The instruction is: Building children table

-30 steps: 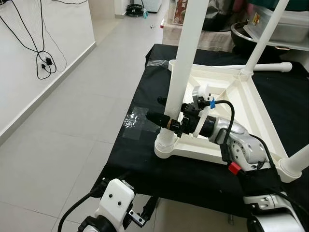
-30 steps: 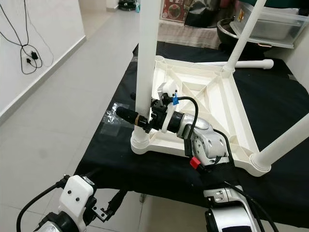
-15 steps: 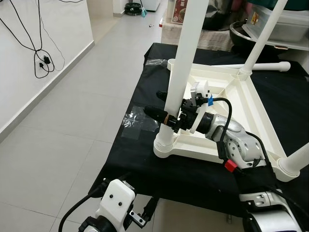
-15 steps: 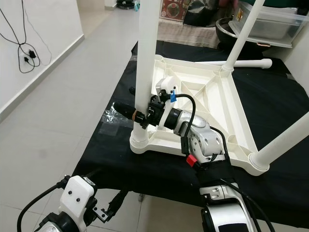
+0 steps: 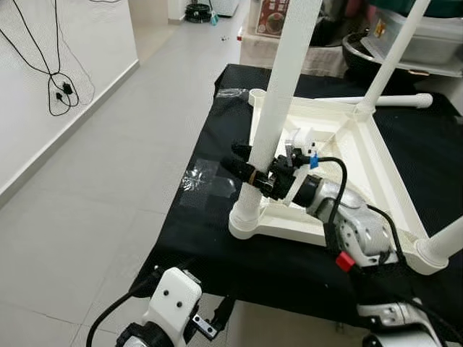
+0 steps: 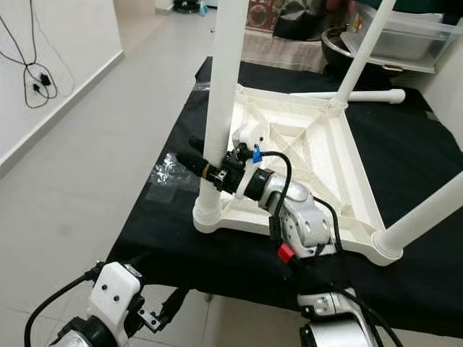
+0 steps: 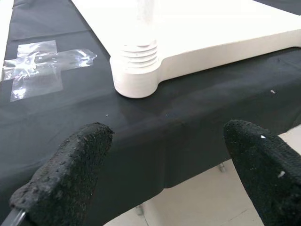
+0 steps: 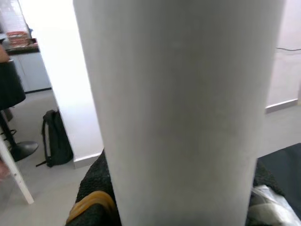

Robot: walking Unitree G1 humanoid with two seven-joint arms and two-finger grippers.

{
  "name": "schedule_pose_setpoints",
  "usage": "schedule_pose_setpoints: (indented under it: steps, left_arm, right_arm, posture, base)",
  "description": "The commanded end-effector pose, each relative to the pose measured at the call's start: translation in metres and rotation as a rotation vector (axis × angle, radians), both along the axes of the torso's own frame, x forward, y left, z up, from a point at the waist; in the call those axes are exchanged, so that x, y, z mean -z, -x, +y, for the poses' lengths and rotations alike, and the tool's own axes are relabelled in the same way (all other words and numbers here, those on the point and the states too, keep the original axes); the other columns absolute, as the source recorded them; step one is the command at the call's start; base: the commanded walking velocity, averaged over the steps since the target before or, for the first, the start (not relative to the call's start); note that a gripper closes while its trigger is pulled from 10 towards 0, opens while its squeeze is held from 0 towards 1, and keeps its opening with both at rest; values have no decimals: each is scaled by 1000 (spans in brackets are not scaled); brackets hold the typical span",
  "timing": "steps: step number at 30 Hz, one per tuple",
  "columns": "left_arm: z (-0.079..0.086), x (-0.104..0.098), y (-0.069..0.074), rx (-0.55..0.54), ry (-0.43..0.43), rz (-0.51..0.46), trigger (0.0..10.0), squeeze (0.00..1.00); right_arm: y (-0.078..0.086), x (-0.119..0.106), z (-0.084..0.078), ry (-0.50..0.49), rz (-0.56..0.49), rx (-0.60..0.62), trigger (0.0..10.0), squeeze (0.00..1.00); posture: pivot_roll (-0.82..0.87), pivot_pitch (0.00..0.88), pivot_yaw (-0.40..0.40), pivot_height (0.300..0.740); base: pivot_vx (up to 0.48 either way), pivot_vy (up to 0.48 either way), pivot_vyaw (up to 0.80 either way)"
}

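- Right gripper (image 5: pixel 249 172): arm reaching forward, fingers clamped around white table leg (image 5: pixel 278 101).
- Left gripper (image 7: pixel 164 174): low beside black cloth (image 5: pixel 195 238), fingers apart.

the upturned children table (image 5: pixel 340 159) lies on the cloth-covered tabletop (image 5: pixel 217 246), centre to right of the frame; one leg (image 5: pixel 278 101) stands in its near-left corner socket, another leg (image 5: pixel 394 54) at the far corner, a third (image 5: pixel 443 246) at the right edge; the right tool (image 5: pixel 249 168) sits around the near-left leg, low down; the left tool (image 7: pixel 160 174) hangs at the bottom left, before the tabletop edge; cables (image 5: pixel 54 79) lie at the upper left.
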State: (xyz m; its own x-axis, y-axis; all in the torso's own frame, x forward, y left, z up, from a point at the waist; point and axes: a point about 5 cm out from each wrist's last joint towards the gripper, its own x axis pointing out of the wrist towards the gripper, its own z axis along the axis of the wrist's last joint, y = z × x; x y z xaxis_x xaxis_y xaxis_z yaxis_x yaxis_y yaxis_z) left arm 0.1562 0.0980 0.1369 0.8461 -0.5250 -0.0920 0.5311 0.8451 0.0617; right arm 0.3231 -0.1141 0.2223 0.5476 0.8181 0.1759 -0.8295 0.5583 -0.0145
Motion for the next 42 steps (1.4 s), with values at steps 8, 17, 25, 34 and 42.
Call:
schedule_pose_setpoints:
  steps: [8,17,25,34,42]
  left_arm:
    - [2,4,-2,7,4,21,10000,0]
    - [5,5,-5,6,0,18,10000,0]
    - [4,6,-4,19,-11,18,10000,0]
    - [4,7,-4,22,-11,24,10000,0]
    - [3,8,-4,27,-9,27,10000,0]
  right_arm:
    - [8,13,-27,-23,59,378,0,0]
    - [39,31,-63,59,78,1084,0,0]
    - [49,28,-50,-7,181,1423,0,0]
    - [40,20,-24,-56,163,1292,10000,1000]
    - [33,28,-43,-36,112,1196,10000,0]
  posture:
    - [110,113,-109,740]
    - [108,112,-105,740]
    - [121,101,-104,740]
    - [125,99,-108,740]
    - [118,94,-106,740]
  base:
    - [0,0,0]
    - [0,0,0]
    - [0,0,0]
    - [0,0,0]
    - [0,0,0]
